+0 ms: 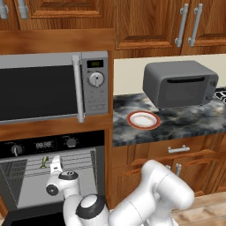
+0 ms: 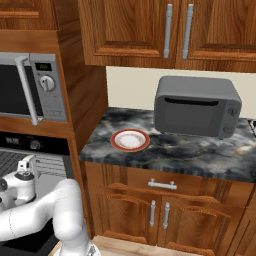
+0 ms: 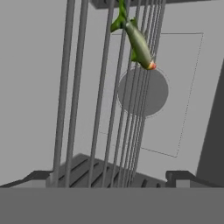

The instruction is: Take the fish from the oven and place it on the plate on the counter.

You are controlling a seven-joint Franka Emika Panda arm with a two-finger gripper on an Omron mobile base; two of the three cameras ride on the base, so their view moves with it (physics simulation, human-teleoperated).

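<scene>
Showing fish (image 3: 136,41) on rack bars (image 3: 105,100) close-up: hand view

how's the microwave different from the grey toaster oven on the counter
The microwave is silver, built into the wood cabinetry above the oven; the toaster oven is dark grey and stands free on the counter. The microwave has a long vertical bar handle and a round dial; the toaster oven has a slot-like handle along its door top. Both doors are shut.
</scene>
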